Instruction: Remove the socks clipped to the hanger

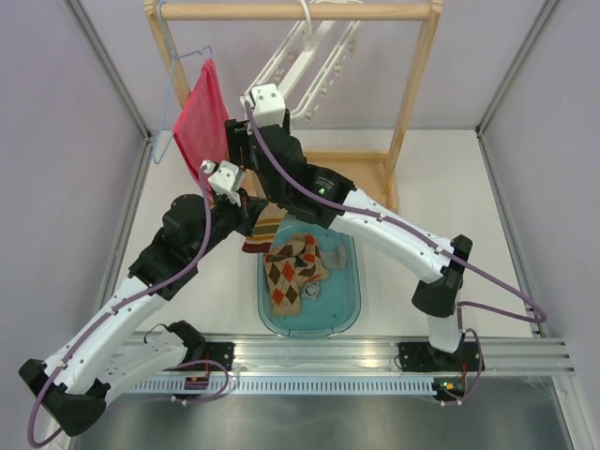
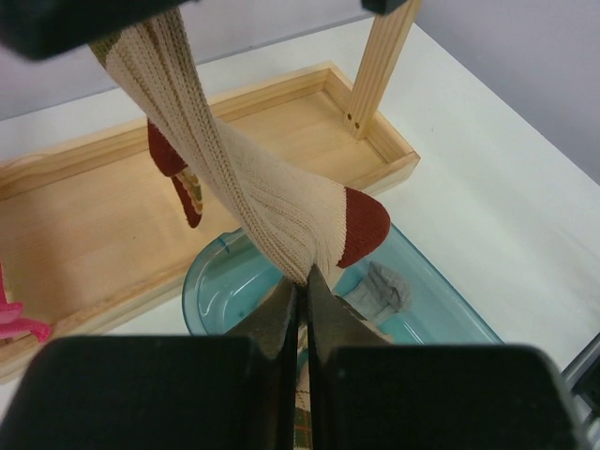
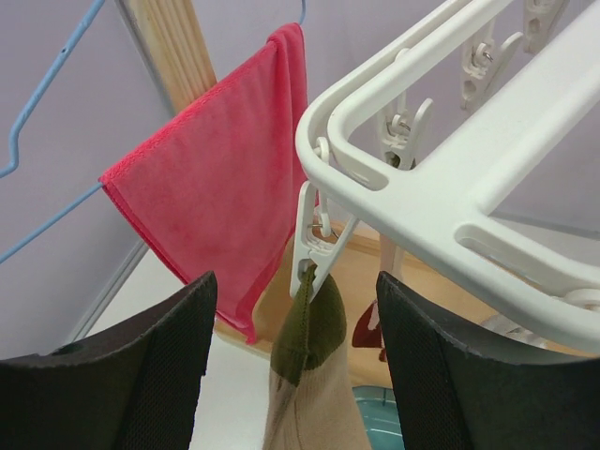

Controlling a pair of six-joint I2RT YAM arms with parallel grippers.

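Unclipping: left tool (image 2: 302, 281) clamped on a cream sock (image 2: 262, 197) stretching up ahead of it. Right tool (image 3: 295, 309) stands apart, a clip (image 3: 314, 246) of the hanger (image 3: 450, 178), probably holding that sock, between its fingers. Next, pinch the clip, pull down.

The clipped sock (image 2: 267, 202) was cream with a red toe; other socks (image 1: 296, 267) had brown-red diamonds; the hanger (image 3: 441, 159) was white.

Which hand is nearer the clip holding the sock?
Right. The right hand is open just below the clip, either side of the sock; the left hand is shut on it farther down.
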